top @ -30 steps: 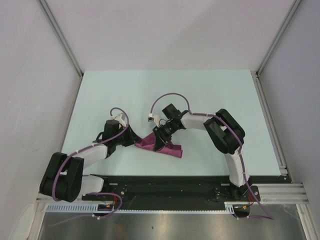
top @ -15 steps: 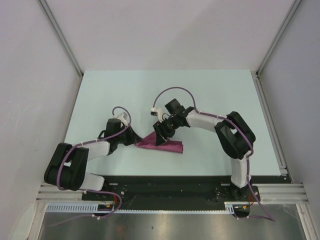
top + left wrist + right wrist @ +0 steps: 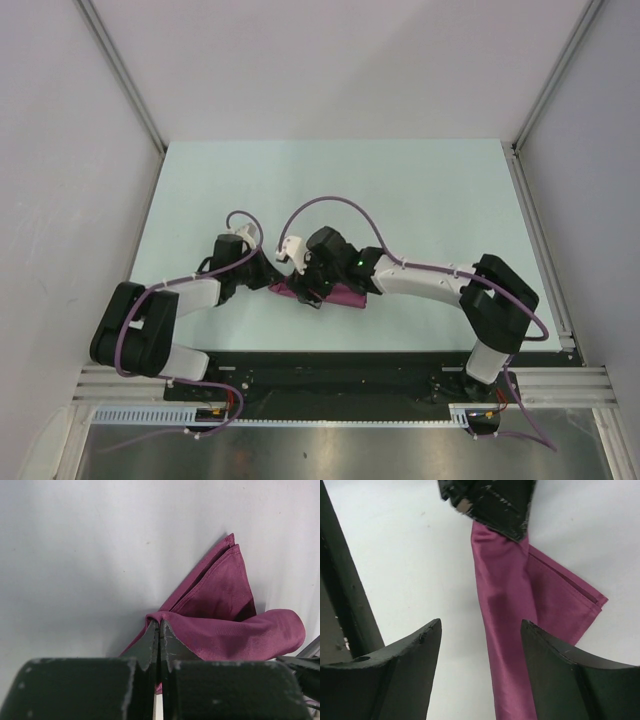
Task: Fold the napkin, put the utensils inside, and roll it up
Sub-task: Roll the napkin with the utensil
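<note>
The plum napkin [image 3: 346, 296] lies bunched in a narrow strip on the table, near the front edge. In the left wrist view the napkin [image 3: 220, 605] rises in a fold to my left gripper [image 3: 159, 624], which is shut on its near end. My left gripper [image 3: 271, 283] sits at the cloth's left tip. My right gripper [image 3: 306, 288] hovers over the strip's left part. In the right wrist view its jaws [image 3: 481, 625] stand wide open above the napkin [image 3: 520, 610], holding nothing, with the left gripper [image 3: 492, 502] just ahead. The utensils are out of view.
The pale green table [image 3: 400, 190] stretches behind and to both sides of the cloth. A black base strip [image 3: 350, 365] runs along the near edge, a metal rail [image 3: 540, 250] along the right side. White walls enclose the table.
My left gripper has shut on the napkin's left end. My right gripper has opened, let go of the cloth and moved left towards the left gripper, its arm rising.
</note>
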